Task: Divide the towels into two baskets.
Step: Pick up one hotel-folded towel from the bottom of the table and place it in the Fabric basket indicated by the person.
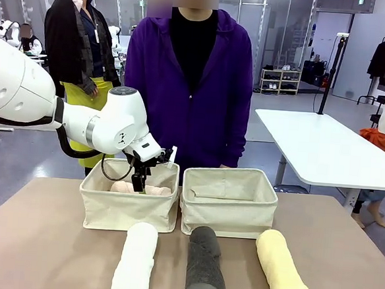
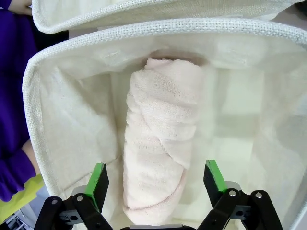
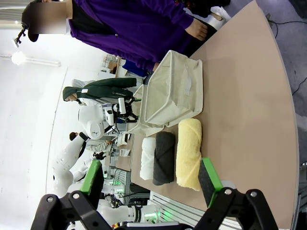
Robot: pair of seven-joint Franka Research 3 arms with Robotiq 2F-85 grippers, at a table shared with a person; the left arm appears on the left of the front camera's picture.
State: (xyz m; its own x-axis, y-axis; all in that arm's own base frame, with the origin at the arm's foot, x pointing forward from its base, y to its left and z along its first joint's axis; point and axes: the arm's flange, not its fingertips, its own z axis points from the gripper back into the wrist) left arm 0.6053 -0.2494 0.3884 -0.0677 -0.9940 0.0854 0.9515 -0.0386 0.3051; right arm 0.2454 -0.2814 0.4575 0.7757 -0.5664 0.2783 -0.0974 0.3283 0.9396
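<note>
The pale peach-cream rolled terry towel [image 2: 160, 143] lies on the bottom of the left cream canvas basket [image 2: 43, 120]. It sits between the left arm's fingers [image 2: 98, 179], which are spread wide and clear of the cloth. The white rolled towel [image 1: 136, 259], dark grey rolled towel [image 1: 205, 268] and pale yellow rolled towel [image 1: 283, 270] lie side by side on the brown desk [image 1: 33, 246], just before the baskets. The right arm's fingers [image 3: 93, 175] are spread, holding nothing.
</note>
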